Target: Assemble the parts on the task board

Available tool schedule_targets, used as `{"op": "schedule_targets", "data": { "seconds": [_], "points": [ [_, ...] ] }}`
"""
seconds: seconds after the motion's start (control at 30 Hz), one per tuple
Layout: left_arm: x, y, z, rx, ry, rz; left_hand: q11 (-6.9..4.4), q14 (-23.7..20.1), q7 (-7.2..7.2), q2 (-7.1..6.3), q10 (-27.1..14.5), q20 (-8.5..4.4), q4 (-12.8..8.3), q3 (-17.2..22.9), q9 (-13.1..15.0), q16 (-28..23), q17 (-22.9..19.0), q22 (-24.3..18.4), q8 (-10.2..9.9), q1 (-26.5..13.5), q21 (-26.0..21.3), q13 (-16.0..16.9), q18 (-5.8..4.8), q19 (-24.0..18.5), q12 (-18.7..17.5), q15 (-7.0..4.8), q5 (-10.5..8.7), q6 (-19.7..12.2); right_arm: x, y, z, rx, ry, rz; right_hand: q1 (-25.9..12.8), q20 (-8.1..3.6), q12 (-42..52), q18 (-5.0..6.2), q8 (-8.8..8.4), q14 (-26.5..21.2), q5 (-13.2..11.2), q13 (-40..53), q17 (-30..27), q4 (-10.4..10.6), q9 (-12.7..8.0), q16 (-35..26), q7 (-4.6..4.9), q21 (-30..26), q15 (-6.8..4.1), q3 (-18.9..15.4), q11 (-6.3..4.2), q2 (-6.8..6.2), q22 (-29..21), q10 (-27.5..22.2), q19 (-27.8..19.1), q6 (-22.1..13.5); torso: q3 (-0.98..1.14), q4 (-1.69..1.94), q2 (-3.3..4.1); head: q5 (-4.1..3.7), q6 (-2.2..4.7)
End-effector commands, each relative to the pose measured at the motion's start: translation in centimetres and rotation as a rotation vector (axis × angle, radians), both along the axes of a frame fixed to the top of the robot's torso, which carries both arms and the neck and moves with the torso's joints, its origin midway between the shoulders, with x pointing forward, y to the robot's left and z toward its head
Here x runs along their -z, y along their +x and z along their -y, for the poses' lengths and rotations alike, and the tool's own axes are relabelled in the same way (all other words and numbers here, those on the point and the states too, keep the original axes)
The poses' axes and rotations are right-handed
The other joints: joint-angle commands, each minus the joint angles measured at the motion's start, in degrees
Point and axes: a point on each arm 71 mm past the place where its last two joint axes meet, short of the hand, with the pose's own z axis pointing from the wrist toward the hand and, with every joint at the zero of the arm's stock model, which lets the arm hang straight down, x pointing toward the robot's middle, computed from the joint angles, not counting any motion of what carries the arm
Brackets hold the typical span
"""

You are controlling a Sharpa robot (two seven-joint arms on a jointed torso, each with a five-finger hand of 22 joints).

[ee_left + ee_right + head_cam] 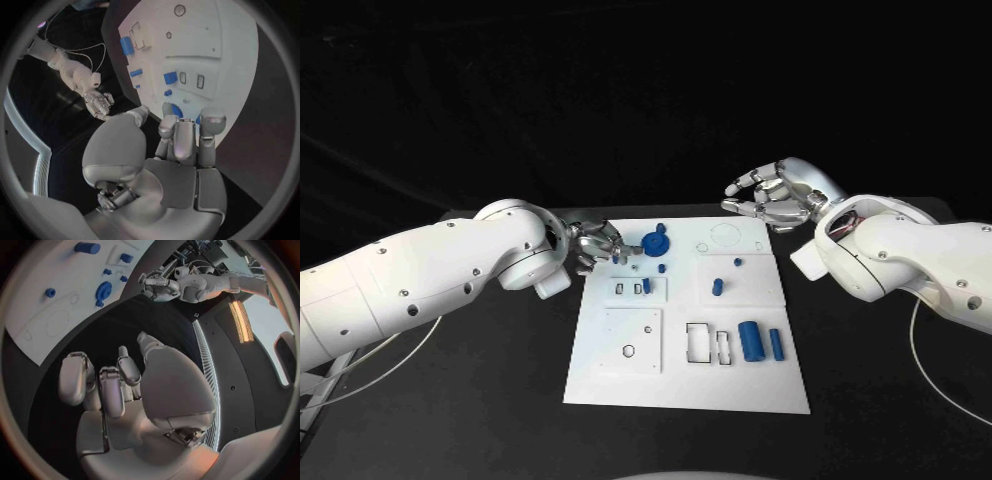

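The white task board (689, 375) lies in the middle of the black table. A round blue part (655, 243) sits near its far left corner, with small blue pieces (718, 287) in the middle and two blue cylinders (753, 341) toward the right. My left hand (599, 243) hovers at the board's far left edge beside the round part (177, 111); its fingers (185, 135) are apart and hold nothing. My right hand (769, 200) hangs off the far right corner, loosely curled and empty. The right wrist view shows that hand (119, 385) over bare table, apart from the board (56, 305).
Rectangular cut-outs (700, 343) and a round hole (629, 351) mark the board's near half; a faint circle outline (727, 236) lies at its far right. Black table (877, 380) surrounds the board on all sides. White cables trail beside both arms.
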Motion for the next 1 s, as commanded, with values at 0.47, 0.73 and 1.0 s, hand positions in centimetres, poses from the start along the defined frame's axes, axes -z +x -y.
{"op": "schedule_targets", "data": {
  "seconds": [0.47, 0.73, 1.0],
  "points": [
    [0.3, 1.1, 2.5, 0.045, 0.284, -0.051, -0.23, 0.6, -0.38, -0.16, -0.6, -0.27, 0.0, -3.4, 2.1, -0.1, -0.3, 0.4, 1.9, -3.8, 0.6, -0.4, -0.93, -0.2, -0.1, -0.55, -0.23, -0.5, 0.2, 0.3, 0.6, 0.018, -0.034, -0.016, -0.2, -0.49, -1.0, 1.36, 0.5, 3.5, 0.2, -1.0, 5.3, 0.5, 0.2, -0.9, 0.02, -1.7, -0.45, -0.4, -0.3, -0.44, 0.0, -0.8, -0.8, -0.2, -0.07, 0.04, 0.11, 0.11, -0.18],
    [0.4, 1.2, 3.7, 0.074, 0.294, -0.056, -0.26, 0.6, -0.42, -0.12, -1.1, -0.29, 0.0, -3.6, 2.3, -0.2, -0.3, 0.6, 2.1, -3.9, 0.7, -1.2, -0.95, -0.1, -0.6, -0.58, -0.24, -0.5, 0.2, 0.3, 0.6, 0.021, -0.041, -0.015, -0.2, -0.5, -1.1, 1.39, 0.56, 3.5, 0.2, -1.1, 5.2, 0.6, 0.2, -1.0, 0.03, -1.9, -0.45, -0.4, -0.29, -0.41, -0.1, -0.9, -0.8, -0.3, -0.11, 0.06, 0.18, -0.07, -0.41],
    [1.0, 1.2, 4.7, 0.104, 0.31, -0.077, -0.2, 0.6, -0.31, 0.26, -1.9, -0.33, -0.1, -3.9, 2.5, -0.2, -0.4, 0.7, 1.8, -3.5, 0.8, -2.1, -0.98, -0.1, -1.4, -0.57, -0.18, -1.3, 0.3, 0.4, 0.7, 0.024, -0.047, -0.017, -0.3, -0.51, -1.2, 1.42, 0.62, 3.5, 0.2, -1.2, 5.1, 0.7, 0.2, -1.0, 0.03, -2.1, -0.45, -0.4, -0.29, -0.34, -0.2, -1.0, -0.9, -0.4, -0.15, 0.11, 0.31, -0.19, -0.63]
  ]
}}
